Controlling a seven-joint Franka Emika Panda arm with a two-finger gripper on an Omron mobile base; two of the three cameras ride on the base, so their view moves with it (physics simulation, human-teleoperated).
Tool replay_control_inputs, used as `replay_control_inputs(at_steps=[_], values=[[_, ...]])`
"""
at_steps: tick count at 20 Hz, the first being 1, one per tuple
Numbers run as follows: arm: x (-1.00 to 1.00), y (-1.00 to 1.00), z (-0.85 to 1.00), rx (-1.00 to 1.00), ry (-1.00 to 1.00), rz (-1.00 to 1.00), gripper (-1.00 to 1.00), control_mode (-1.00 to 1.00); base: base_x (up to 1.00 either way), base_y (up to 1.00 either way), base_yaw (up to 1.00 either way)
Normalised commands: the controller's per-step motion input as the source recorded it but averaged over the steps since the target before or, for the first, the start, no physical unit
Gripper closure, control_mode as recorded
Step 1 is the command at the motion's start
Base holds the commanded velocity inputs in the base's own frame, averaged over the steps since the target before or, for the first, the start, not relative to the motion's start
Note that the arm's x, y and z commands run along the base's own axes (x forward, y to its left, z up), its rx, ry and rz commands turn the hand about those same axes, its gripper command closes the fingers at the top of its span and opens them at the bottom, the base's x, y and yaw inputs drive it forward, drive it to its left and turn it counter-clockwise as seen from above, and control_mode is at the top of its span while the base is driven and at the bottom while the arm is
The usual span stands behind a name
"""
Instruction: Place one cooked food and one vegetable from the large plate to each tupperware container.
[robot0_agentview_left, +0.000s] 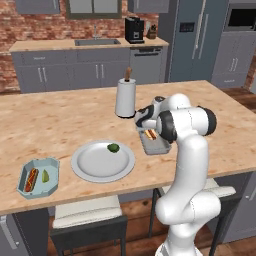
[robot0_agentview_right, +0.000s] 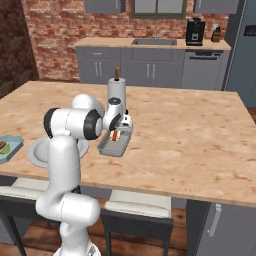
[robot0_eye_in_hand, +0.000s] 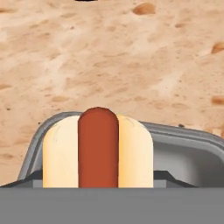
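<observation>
My gripper (robot0_agentview_right: 116, 132) hangs low over the grey tupperware container (robot0_agentview_right: 111, 148), its jaws closed against the bun sides of a hot dog (robot0_eye_in_hand: 98, 148). In the hand view that hot dog sits just inside the grey container's far wall. The same hot dog (robot0_agentview_left: 150, 134) and grey container (robot0_agentview_left: 156, 146) lie right of the large plate (robot0_agentview_left: 82, 167). One green vegetable (robot0_agentview_left: 113, 148) rests on the plate's far side. The light blue tupperware container (robot0_agentview_left: 52, 165) at the left holds a hot dog (robot0_agentview_left: 31, 180) and a pale green vegetable (robot0_agentview_left: 45, 176).
A paper towel holder (robot0_agentview_left: 125, 97) stands just behind the grey container. The counter's front edge runs close below the plate and the blue container, with stools (robot0_agentview_left: 87, 212) under it. Bare wood stretches to the right of the grey container (robot0_agentview_right: 190, 135).
</observation>
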Motion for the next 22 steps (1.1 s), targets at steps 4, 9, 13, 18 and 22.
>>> replay_control_inputs(at_steps=[4,9,13,18,22], values=[[0.00,0.00,0.00,0.00,0.02,-0.21,1.00,-1.00,0.00,0.00,0.00],[-0.09,0.00,0.00,0.00,0.09,-0.23,1.00,-1.00,0.00,0.00,0.00],[-0.23,0.00,-0.01,0.00,0.09,-0.11,1.00,-1.00,0.00,0.00,0.00],[-0.05,0.00,-0.09,0.00,0.09,-0.03,1.00,-1.00,0.00,0.00,0.00],[0.04,0.00,-0.20,0.00,0.04,0.00,1.00,-1.00,0.00,0.00,0.00]])
